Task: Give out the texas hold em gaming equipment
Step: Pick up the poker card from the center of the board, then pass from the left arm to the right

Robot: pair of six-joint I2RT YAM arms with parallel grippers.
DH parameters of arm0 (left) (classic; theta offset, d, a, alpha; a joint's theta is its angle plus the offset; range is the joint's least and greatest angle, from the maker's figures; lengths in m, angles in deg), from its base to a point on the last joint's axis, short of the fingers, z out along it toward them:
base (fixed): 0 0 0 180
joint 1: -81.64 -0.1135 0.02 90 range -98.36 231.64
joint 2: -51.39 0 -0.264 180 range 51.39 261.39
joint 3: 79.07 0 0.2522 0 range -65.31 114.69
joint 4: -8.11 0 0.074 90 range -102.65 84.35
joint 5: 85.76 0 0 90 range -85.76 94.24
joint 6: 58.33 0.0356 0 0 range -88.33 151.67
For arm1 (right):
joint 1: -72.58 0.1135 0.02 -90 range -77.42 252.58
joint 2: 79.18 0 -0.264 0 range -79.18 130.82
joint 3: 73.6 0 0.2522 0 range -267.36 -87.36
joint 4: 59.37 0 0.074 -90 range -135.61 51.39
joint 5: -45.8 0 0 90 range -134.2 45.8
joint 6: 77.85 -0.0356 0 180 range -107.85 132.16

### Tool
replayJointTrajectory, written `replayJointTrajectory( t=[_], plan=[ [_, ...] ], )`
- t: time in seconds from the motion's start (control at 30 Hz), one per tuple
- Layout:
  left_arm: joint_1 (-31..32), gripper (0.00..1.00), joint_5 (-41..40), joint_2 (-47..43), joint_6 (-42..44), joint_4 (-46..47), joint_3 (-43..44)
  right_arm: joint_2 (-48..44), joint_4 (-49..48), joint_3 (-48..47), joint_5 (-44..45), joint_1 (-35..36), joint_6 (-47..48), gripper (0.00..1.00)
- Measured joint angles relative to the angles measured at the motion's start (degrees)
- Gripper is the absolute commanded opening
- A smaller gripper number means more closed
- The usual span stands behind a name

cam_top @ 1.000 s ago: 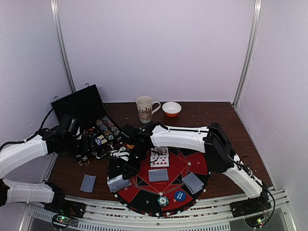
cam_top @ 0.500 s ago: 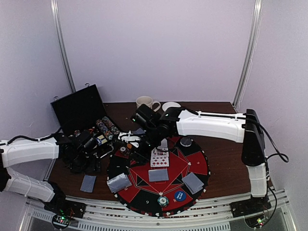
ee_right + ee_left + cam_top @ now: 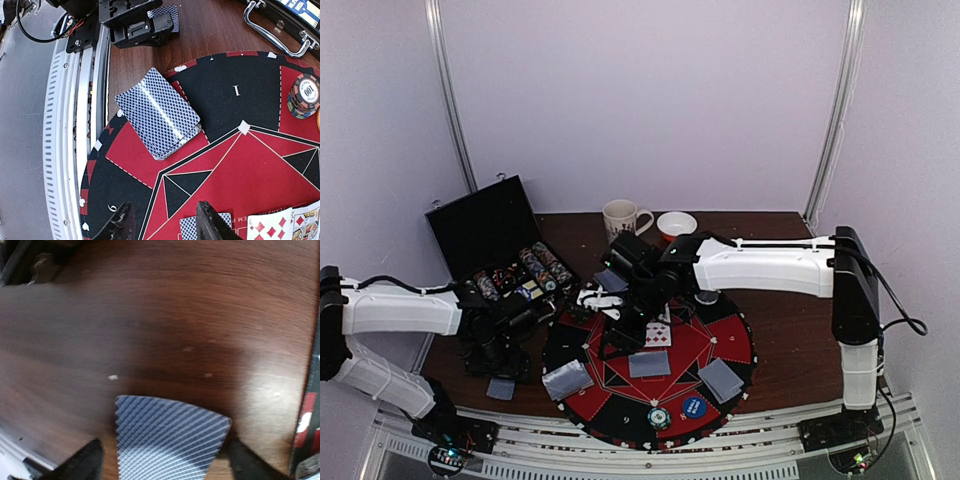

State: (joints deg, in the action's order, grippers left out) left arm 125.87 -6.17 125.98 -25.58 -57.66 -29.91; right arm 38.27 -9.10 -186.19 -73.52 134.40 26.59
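A grey-blue-backed card (image 3: 170,435) lies on the bare wood left of the mat. My left gripper (image 3: 164,446) is open and low over it, one finger on each side; it also shows in the top view (image 3: 502,360). My right gripper (image 3: 165,205) is open and empty above the mat's left half (image 3: 614,338). A face-down deck (image 3: 157,112) lies on the mat ahead of it. A single face-down card (image 3: 200,229) and face-up cards (image 3: 272,225) lie near its fingers. A striped chip stack (image 3: 305,95) stands on the mat.
The round red-and-black mat (image 3: 720,340) carries more face-down cards (image 3: 722,380), a chip (image 3: 660,417) and a blue disc (image 3: 693,407). The open black case (image 3: 485,225) with chips stands back left. A mug (image 3: 623,225) and a bowl (image 3: 677,226) stand at the back.
My left gripper has moved from the case toward the front, down over the loose card. My right gripper left the deck, swung back, then came down over the mat's left half.
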Motion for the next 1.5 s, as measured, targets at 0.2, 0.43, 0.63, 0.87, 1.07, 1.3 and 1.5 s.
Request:
replayJointTrajectory(
  t=[0.2,0.43,0.63,0.87,1.07,1.3,1.5],
  plan=[
    [0.24,0.50,3.04,-0.17,0.04,3.63,-1.25,0.00,-0.04,0.24,0.00,-0.28,0.59,0.44],
    [0.46,0.19,4.33,-0.94,0.24,5.55,-1.77,0.00,-0.02,0.26,-0.02,-0.52,0.63,0.44],
    [0.39,0.00,2.93,-1.16,0.31,4.22,-1.90,0.00,0.00,0.26,-0.02,-0.57,0.61,0.43],
    [0.52,0.00,1.60,-0.61,1.86,0.26,1.64,-0.26,-0.61,0.46,-1.14,-1.81,-1.64,0.37],
    [2.99,0.00,-8.28,-0.39,9.75,-0.55,21.22,-9.66,-9.94,9.77,-3.65,-10.82,-13.94,0.41],
    [22.91,0.00,-32.85,5.49,32.13,8.50,36.09,-26.08,-24.06,21.66,-1.70,-21.94,-32.39,0.46],
    [33.09,0.00,-47.80,6.38,69.09,39.15,26.23,-31.23,-33.94,24.52,-2.67,-22.69,-43.76,0.48]
  ],
)
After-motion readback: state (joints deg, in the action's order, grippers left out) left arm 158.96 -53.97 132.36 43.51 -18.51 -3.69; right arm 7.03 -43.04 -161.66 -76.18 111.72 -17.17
